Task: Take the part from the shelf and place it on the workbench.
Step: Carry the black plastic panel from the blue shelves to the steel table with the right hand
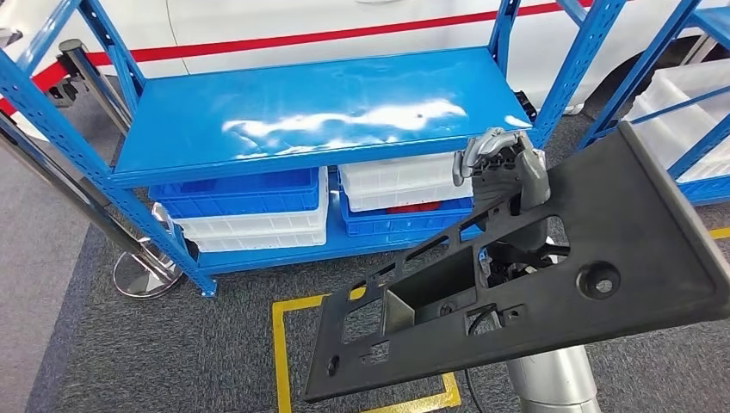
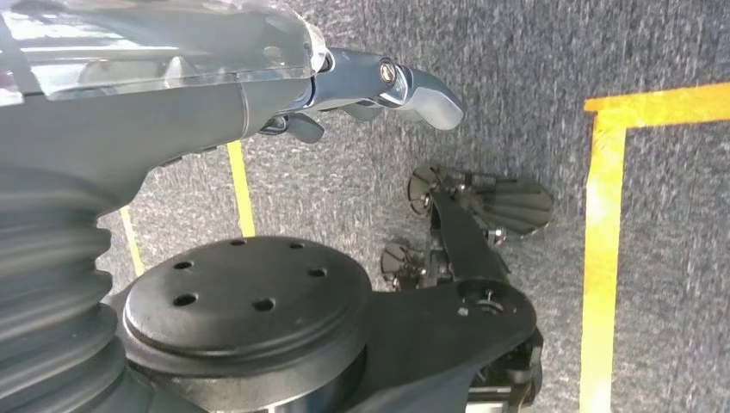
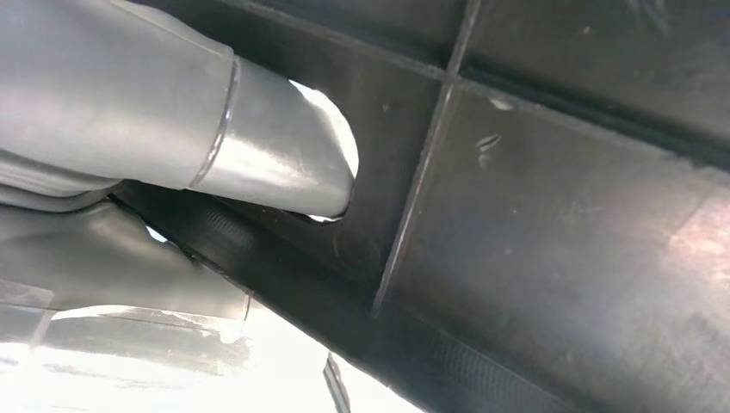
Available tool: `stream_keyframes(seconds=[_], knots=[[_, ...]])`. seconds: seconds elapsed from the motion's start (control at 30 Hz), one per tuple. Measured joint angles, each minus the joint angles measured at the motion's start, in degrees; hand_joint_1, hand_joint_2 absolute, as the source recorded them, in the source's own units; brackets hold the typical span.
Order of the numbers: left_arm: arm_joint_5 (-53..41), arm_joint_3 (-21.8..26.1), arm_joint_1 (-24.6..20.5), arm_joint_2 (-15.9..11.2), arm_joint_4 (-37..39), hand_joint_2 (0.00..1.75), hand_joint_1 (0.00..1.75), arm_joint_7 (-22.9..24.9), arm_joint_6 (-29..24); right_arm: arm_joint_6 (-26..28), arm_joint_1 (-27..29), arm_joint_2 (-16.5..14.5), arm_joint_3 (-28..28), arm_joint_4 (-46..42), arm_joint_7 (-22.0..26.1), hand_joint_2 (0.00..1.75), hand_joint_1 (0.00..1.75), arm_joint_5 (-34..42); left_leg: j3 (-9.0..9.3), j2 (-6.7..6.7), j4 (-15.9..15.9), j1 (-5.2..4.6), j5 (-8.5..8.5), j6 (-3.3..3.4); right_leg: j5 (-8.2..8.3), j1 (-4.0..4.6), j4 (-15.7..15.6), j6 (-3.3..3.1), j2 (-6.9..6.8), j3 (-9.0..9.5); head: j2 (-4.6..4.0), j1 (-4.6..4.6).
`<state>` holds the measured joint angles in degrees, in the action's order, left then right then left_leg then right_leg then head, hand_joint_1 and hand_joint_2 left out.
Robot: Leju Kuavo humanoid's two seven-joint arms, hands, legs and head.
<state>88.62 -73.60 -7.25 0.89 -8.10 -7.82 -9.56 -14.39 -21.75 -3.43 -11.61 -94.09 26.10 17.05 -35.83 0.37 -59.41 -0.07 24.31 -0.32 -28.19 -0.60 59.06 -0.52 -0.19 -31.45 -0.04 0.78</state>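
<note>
One right robot hand (image 1: 504, 168) grips the black part (image 1: 603, 232); wrist view shows its ribbed underside.

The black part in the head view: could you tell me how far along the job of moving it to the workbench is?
Done: the black part is off the blue shelf, whose top deck is bare. In hand: the right hand grips the part's upper edge and holds it above the carpet; the left hand holds nothing. Left: carrying the part to the workbench and setting it down.
</note>
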Motion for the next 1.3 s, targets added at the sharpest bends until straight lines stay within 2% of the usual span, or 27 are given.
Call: stream_keyframes(seconds=[0.07, 0.13, 0.17, 0.2, 0.23, 0.27, 0.3, 0.37, 0.43, 0.5, 0.53, 0.63, 0.67, 0.7, 0.73, 0.77, 0.83, 0.9, 0.93, 1.0, 1.03, 1.1, 1.17, 1.2, 1.23, 1.27, 1.3], knots=[[-0.3, -0.2, 0.0, 0.0, 0.0, 1.75, 0.00, 0.2, 0.4, 0.4, 0.8, -0.1, 0.0, -0.4, -0.3, 0.00, 1.75, -0.1, -1.38, -0.12, -3.6, 0.20, 3.57, -0.53, 0.94, -0.28, -0.4, -0.91, -0.26, -0.72, 0.00, 0.15], [-0.9, -0.6, 0.1, 0.2, 0.0, 1.75, 0.00, 0.9, 0.7, 0.8, 2.2, -0.1, 0.1, -0.9, -0.7, 0.00, 1.75, -0.2, -3.42, -0.15, -10.6, 0.46, 8.42, -0.98, 1.77, -0.22, -0.3, -1.16, -0.37, -1.80, 0.00, 0.29], [-1.2, -0.9, 0.2, 0.4, 0.0, 1.75, 0.00, 1.5, 0.7, 1.0, 3.0, -0.1, 0.2, -1.0, -0.9, 0.00, 1.75, -0.3, -4.00, -0.15, -13.6, 0.57, 9.75, -1.16, 2.17, -0.20, -0.3, -1.13, -0.40, -2.36, 0.00, 0.29], [-1.4, -1.2, 0.3, 0.6, 0.0, 1.75, 0.00, 2.1, 0.7, 1.1, 3.9, -0.1, 0.3, -1.1, -1.1, 0.00, 1.75, -0.3, -3.85, -0.14, -15.1, 0.65, 9.98, -1.28, 2.56, -0.19, -0.2, -1.08, -0.43, -2.96, 0.00, 0.29], [-1.5, -1.4, 0.4, 0.7, 0.0, 1.75, 0.00, 2.6, 0.7, 1.2, 4.7, 0.0, 0.4, -1.2, -1.1, 0.00, 1.75, -0.4, -2.71, -0.14, -14.4, 0.71, 9.08, -1.32, 2.92, -0.19, -0.1, -0.98, -0.43, -3.52, 0.00, 0.29], [-1.6, -1.6, 0.5, 0.8, 0.0, 1.75, 0.00, 3.1, 0.6, 1.2, 5.4, 0.1, 0.5, -1.3, -1.1, 0.00, 1.75, -0.5, -0.53, -0.14, -11.7, 0.76, 7.48, -1.28, 3.25, -0.21, 0.0, -0.83, -0.41, -4.02, 0.00, 0.29], [-1.6, -1.7, 0.5, 1.0, 0.0, 1.75, 0.00, 3.5, 0.6, 1.2, 6.0, 0.1, 0.6, -1.5, -1.0, 0.00, 1.75, -0.7, 2.22, -0.16, -7.7, 0.78, 6.14, -1.15, 3.54, -0.22, 0.2, -0.63, -0.39, -4.41, 0.00, 0.28], [-1.6, -2.1, 0.5, 1.2, 0.0, 1.75, 0.00, 4.0, 0.4, 1.2, 7.0, 0.3, 0.9, -1.8, -0.5, 0.00, 1.75, -0.9, 6.76, -0.27, -0.5, 0.58, 5.18, -0.77, 4.12, -0.16, 0.3, -0.02, -0.38, -4.92, 0.00, 0.27], [-1.3, -2.3, 0.5, 1.4, 0.0, 1.75, 0.00, 4.0, 0.2, 1.0, 7.6, 0.5, 1.2, -1.9, 0.3, 0.00, 1.75, -1.0, 7.80, -0.37, 1.9, 0.23, 5.41, -0.28, 4.86, -0.17, 0.3, 0.76, -0.41, -5.20, 0.00, 0.25], [-1.0, -2.3, 0.7, 1.5, 0.0, 1.75, 0.00, 3.6, 0.0, 0.8, 8.0, 0.6, 1.5, -1.7, 1.1, 0.00, 1.75, -1.1, 7.24, -0.27, 2.3, 0.34, 4.61, 0.57, 5.00, -0.26, 0.4, 1.51, -0.33, -5.51, 0.00, 0.23], [-0.9, -2.3, 0.8, 1.6, 0.0, 1.75, 0.00, 3.3, -0.1, 0.7, 8.1, 0.7, 1.7, -1.6, 1.4, 0.00, 1.75, -1.1, 6.89, -0.15, 2.4, 0.44, 4.07, 1.07, 3.94, -0.30, 1.2, 1.77, -0.24, -5.91, 0.00, 0.19], [-0.7, -2.3, 0.7, 1.6, 0.0, 1.75, 0.00, 2.3, -0.2, 0.3, 8.2, 0.9, 2.1, -0.9, 2.1, 0.00, 1.75, -1.1, 5.16, 0.07, 2.5, 0.34, 2.48, 2.06, -3.22, -0.37, 9.7, 2.11, -0.06, -8.79, 0.00, 0.08], [-0.6, -2.3, 0.7, 1.6, 0.0, 1.75, 0.00, 1.8, -0.2, 0.1, 8.2, 0.9, 2.2, -0.6, 2.2, 0.00, 1.75, -1.2, 4.44, 0.09, 2.4, 0.22, 2.00, 2.15, -4.92, -0.37, 13.2, 2.18, -0.06, -9.71, 0.00, 0.09], [-0.4, -2.3, 0.7, 1.6, 0.0, 1.75, 0.00, 1.4, -0.1, 0.0, 8.2, 0.9, 2.2, -0.4, 2.3, 0.00, 1.75, -1.3, 3.72, 0.11, 2.3, 0.13, 1.56, 2.16, -5.43, -0.37, 15.5, 2.22, -0.06, -10.01, 0.00, 0.09], [-0.3, -2.3, 0.7, 1.5, 0.0, 1.75, 0.00, 0.9, -0.1, -0.2, 8.2, 0.9, 2.2, -0.1, 2.4, 0.00, 1.75, -1.5, 3.01, 0.12, 2.1, 0.07, 1.16, 2.10, -4.80, -0.37, 16.1, 2.20, -0.06, -9.44, 0.00, 0.09], [-0.2, -2.2, 0.7, 1.4, 0.0, 1.75, 0.00, 0.5, 0.0, -0.3, 8.1, 0.9, 2.2, 0.1, 2.6, 0.00, 1.75, -1.7, 2.37, 0.11, 1.9, 0.05, 0.84, 2.01, -3.32, -0.37, 14.4, 2.11, -0.06, -7.75, 0.00, 0.09], [0.0, -2.2, 0.6, 1.3, 0.0, 1.75, 0.00, -0.1, 0.0, -0.4, 7.7, 0.9, 2.2, 0.4, 2.9, 0.00, 1.75, -2.1, 1.25, 0.04, 1.2, -0.03, 0.37, 1.68, -1.09, -0.28, 7.0, 1.73, -0.04, -2.40, 0.00, 0.09], [0.0, -2.2, 0.5, 1.1, 0.0, 1.75, 0.00, -0.5, 0.3, -0.4, 7.3, 0.8, 2.2, 0.6, 3.1, 0.00, 1.75, -2.7, 0.56, 0.00, 0.8, -0.18, -0.13, 1.15, -1.13, -0.03, 1.2, 1.26, 0.03, 1.09, 0.00, 0.11], [0.0, -2.2, 0.5, 1.0, 0.0, 1.75, 0.00, -0.5, 0.4, -0.3, 7.2, 0.7, 2.2, 0.6, 3.0, 0.00, 1.75, -2.9, 0.36, -0.01, 0.7, -0.22, -0.45, 0.83, -1.47, 0.14, 0.2, 1.02, 0.08, 1.45, 0.00, 0.13], [0.0, -2.2, 0.4, 0.7, 0.0, 1.75, 0.00, -0.4, 0.6, -0.2, 7.2, 0.5, 2.2, 0.6, 2.8, 0.00, 1.75, -3.3, 0.12, -0.07, 0.6, -0.18, -0.80, 0.16, -0.87, 0.05, -0.2, 0.27, -0.01, 1.02, 0.00, 0.12], [0.0, -2.2, 0.4, 0.6, 0.0, 1.75, 0.00, -0.3, 0.7, -0.2, 7.1, 0.4, 2.1, 0.6, 2.7, 0.00, 1.75, -3.4, -0.27, -0.12, 0.0, -0.12, -0.04, -0.17, -0.42, -0.07, -0.3, -0.23, -0.12, 0.70, 0.00, 0.16], [0.0, -2.2, 0.4, 0.5, 0.0, 1.75, 0.00, 0.1, 0.6, -0.2, 7.1, 0.2, 2.1, 0.6, 2.4, 0.00, 1.75, -3.4, -1.88, -0.22, -4.3, 0.12, 4.02, -0.75, 0.60, -0.26, -0.6, -1.09, -0.34, -0.24, 0.00, 0.23], [0.2, -2.2, 0.5, 0.5, 0.0, 1.75, 0.00, 0.4, 0.3, -0.4, 7.2, -0.1, 1.9, 0.9, 2.2, 0.00, 1.75, -3.2, -3.93, -0.23, -11.4, 0.33, 8.65, -1.20, 1.51, -0.19, -0.5, -1.38, -0.38, -1.50, 0.00, 0.28], [0.3, -2.1, 0.5, 0.5, 0.0, 1.75, 0.00, 0.5, 0.1, -0.7, 7.2, -0.2, 1.8, 1.2, 2.4, 0.00, 1.75, -3.1, -4.36, -0.23, -13.9, 0.43, 9.58, -1.37, 1.94, -0.17, -0.4, -1.35, -0.40, -2.14, 0.00, 0.28], [0.4, -2.1, 0.6, 0.5, 0.0, 1.75, 0.00, 0.6, -0.2, -0.9, 7.2, -0.3, 1.7, 1.6, 2.6, 0.00, 1.75, -2.9, -3.92, -0.22, -14.8, 0.51, 9.33, -1.49, 2.34, -0.16, -0.3, -1.28, -0.42, -2.78, 0.00, 0.29], [0.5, -2.0, 0.6, 0.5, 0.0, 1.75, 0.00, 0.6, -0.4, -1.1, 7.2, -0.4, 1.6, 2.0, 2.9, 0.00, 1.75, -2.8, -2.48, -0.22, -13.6, 0.60, 8.14, -1.54, 2.70, -0.17, -0.1, -1.18, -0.42, -3.35, 0.00, 0.30], [0.6, -1.9, 0.6, 0.4, 0.0, 1.75, 0.00, 0.6, -0.6, -1.3, 7.1, -0.5, 1.6, 2.4, 3.2, 0.00, 1.75, -2.8, -0.03, -0.22, -10.3, 0.67, 6.50, -1.50, 3.03, -0.18, 0.0, -1.04, -0.42, -3.82, 0.00, 0.29]])
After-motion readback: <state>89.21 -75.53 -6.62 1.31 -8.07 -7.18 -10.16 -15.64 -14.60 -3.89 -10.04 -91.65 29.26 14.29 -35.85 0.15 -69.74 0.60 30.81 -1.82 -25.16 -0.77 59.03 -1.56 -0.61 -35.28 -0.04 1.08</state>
